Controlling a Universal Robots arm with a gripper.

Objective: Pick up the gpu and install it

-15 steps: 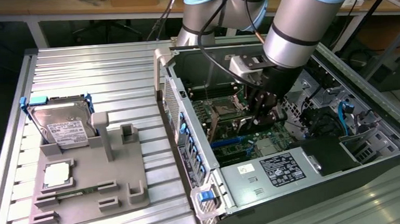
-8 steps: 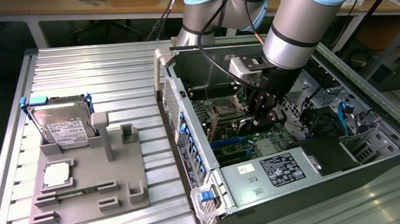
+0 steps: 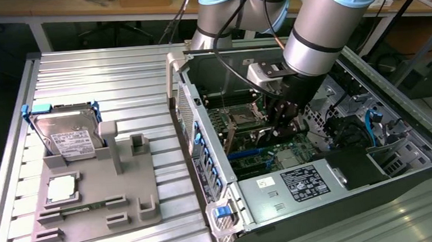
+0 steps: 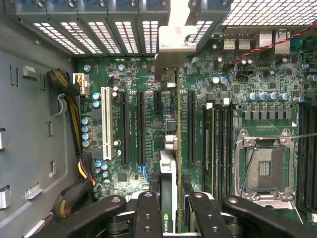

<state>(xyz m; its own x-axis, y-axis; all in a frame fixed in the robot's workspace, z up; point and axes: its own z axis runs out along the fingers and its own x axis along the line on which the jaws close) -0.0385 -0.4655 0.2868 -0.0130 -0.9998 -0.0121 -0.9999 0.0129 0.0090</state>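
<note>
The open computer case (image 3: 331, 164) lies on the table (image 3: 101, 77), at the exterior view's right, and the robot arm (image 3: 323, 30) reaches down into it. The gripper (image 4: 171, 198) has its jaws closed narrow on the gpu (image 4: 168, 173), held on edge just above the motherboard (image 4: 133, 124), beside the long slots (image 4: 141, 129).

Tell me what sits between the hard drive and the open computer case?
In the exterior view, two grey holder posts stand between the hard drive and the computer case, then bare ribbed table.
</note>
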